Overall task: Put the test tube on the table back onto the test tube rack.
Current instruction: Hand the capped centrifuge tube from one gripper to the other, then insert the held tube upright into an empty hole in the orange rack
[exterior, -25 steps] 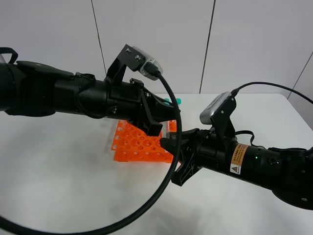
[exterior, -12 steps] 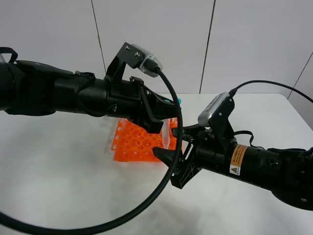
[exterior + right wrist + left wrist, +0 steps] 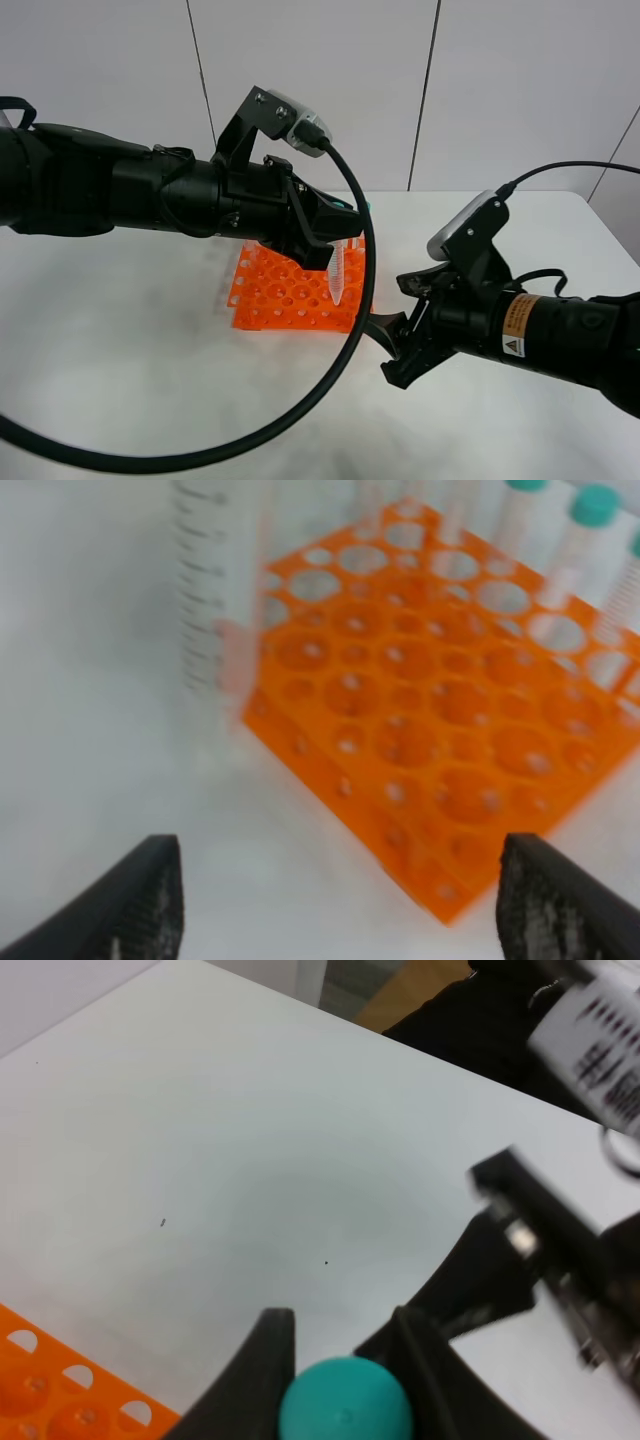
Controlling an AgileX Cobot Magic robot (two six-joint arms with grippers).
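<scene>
Left arm: the left fingers (image 3: pixel 268 1360) are closed on the teal cap (image 3: pixel 345 1400) of the test tube (image 3: pixel 337 272), one finger on each side of the cap in the left wrist view. The tube hangs from this grip roughly upright, pointed tip down, clear of the counter (image 3: pixel 120 340). In the exterior high view its lower end falls over the near right part of the test tube rack (image 3: pixel 280 295). Whether the tip is over a hole, or has entered one, cannot be told. The right wrist view is blurred and shows the clear graduated body of the tube just beside one corner of the rack. Right arm: the right fingers (image 3: pixel 150 900) stand wide apart and hold nothing. In the exterior high view they sit well above the counter, to the right of the rack and the tube, pointing towards them and apart from both. The left wrist view shows them, blurred, beyond the held cap. The orange rack stands flat on the counter near its middle, and the holes on its near side are open. Other tubes (image 3: pixel 590 520) with teal caps stand upright in the rack along the side farthest from the right fingers; their number cannot be told because of blur and cropping. A black cable (image 3: pixel 345 370) runs from the camera on the left arm and loops down in front of the rack's right edge. A white panelled wall (image 3: pixel 500 90) stands behind the counter.
</scene>
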